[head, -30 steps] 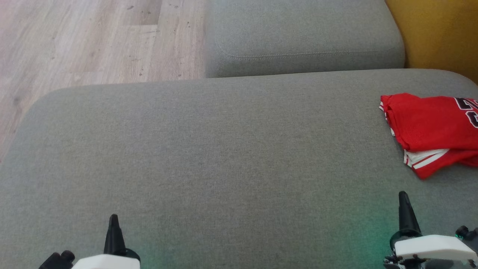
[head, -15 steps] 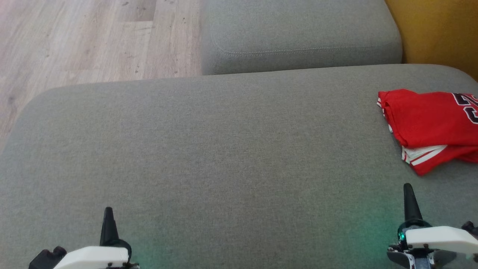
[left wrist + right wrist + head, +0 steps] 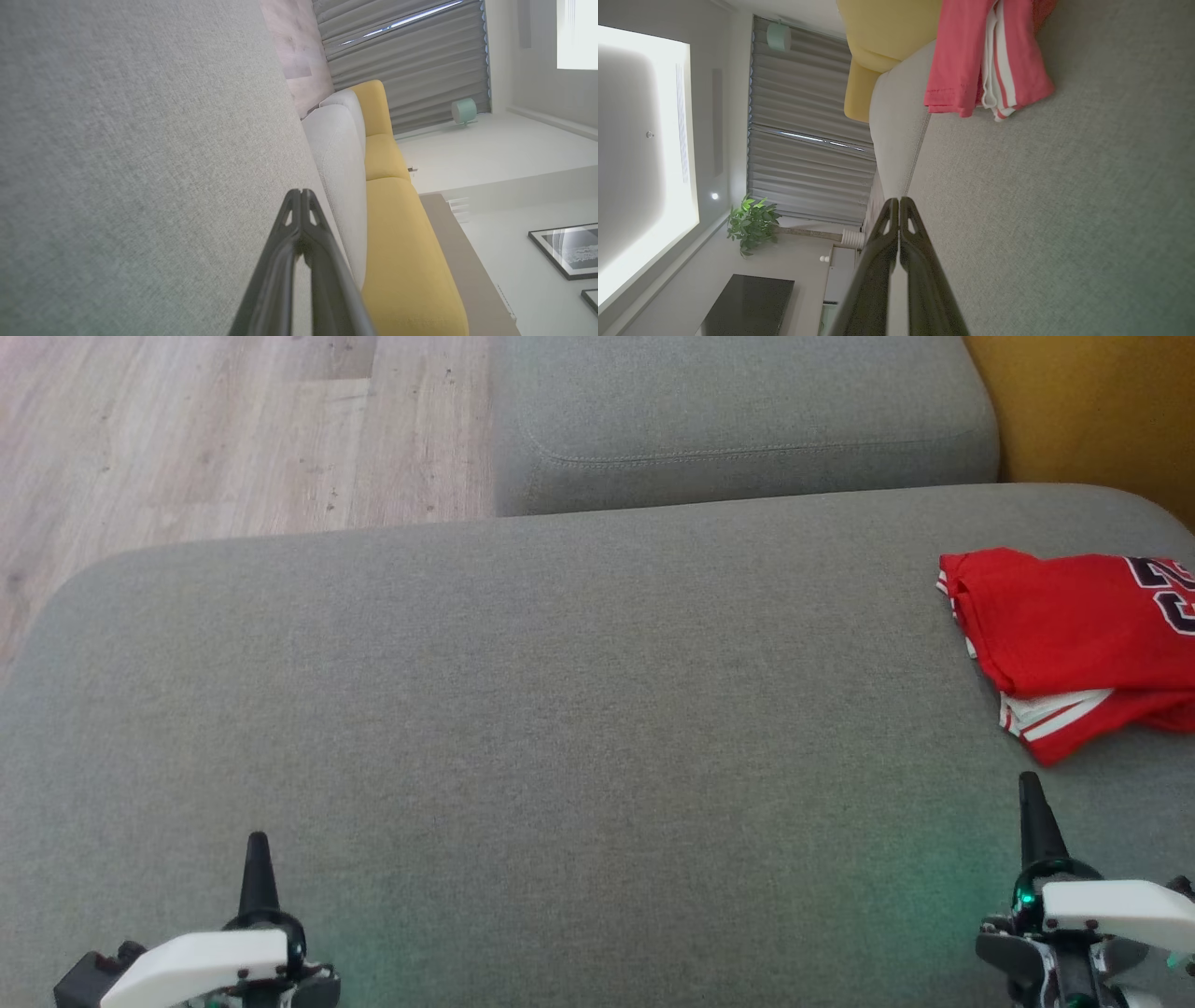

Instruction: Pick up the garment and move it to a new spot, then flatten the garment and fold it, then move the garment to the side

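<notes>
The garment (image 3: 1064,635) is a folded red jersey with white stripes and dark numerals. It lies at the right edge of the grey cushion (image 3: 560,709), partly cut off by the head view's border. The right wrist view also shows the garment (image 3: 971,60), ahead of that arm's fingers. My right gripper (image 3: 1030,789) hovers just short of it, shut and empty, its tips together (image 3: 899,201). My left gripper (image 3: 257,845) sits at the lower left over bare fabric, shut with nothing in it (image 3: 301,193).
A second grey cushion (image 3: 747,420) lies behind the main one. Wooden floor (image 3: 187,439) shows at the upper left. A yellow seat (image 3: 1092,411) borders the upper right corner.
The whole head view has shifted: the cushion edge and garment sit a little higher and further left. Both grippers show more of their white wrists; the garment itself lies as before.
</notes>
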Tool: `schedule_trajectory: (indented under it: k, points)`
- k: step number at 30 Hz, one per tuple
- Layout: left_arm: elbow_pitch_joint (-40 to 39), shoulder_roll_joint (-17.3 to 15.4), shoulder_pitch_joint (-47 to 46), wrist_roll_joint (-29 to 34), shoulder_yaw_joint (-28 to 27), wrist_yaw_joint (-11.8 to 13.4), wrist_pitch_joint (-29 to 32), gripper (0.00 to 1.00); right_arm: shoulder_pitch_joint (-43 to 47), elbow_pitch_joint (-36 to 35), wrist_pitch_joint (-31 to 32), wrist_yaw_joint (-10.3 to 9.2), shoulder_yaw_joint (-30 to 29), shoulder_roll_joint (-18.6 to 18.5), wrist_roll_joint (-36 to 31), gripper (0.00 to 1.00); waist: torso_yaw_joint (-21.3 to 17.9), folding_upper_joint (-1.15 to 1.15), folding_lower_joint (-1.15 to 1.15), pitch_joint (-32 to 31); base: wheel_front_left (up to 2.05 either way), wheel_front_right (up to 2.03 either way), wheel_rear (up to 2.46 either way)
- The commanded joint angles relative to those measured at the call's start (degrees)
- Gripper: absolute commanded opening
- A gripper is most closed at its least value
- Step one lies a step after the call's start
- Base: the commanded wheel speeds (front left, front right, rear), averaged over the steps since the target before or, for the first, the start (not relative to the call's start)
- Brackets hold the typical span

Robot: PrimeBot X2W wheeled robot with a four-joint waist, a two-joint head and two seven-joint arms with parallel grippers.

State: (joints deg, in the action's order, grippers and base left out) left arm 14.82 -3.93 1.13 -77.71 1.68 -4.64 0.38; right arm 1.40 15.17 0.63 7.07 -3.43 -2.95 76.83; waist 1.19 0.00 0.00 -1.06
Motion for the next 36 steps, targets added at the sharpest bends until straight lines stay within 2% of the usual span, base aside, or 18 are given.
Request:
schedule_trajectory:
  k: [1,23,36]
  points:
    - [-1.4,-0.7,-3.5,-1.9,-2.3,-0.6,0.5,0.0,-3.6,-1.7,0.7,0.35,0.6,-1.3,2.0,0.0,-0.1,0.0,0.0,0.1,0.0,0.0,0.0]
    - [-0.9,-0.6,-7.1,-16.3,-5.9,-2.8,4.3,0.0,-7.4,-1.3,4.4,0.42,-1.3,-1.2,16.8,0.0,-1.2,0.0,0.0,1.2,0.0,0.0,0.0]
    - [-0.9,-0.4,-7.2,-16.1,-6.2,-2.8,4.5,0.0,-7.4,-1.2,4.6,0.42,-1.5,-1.1,16.6,0.0,-1.2,0.0,0.0,1.2,0.0,0.0,0.0]
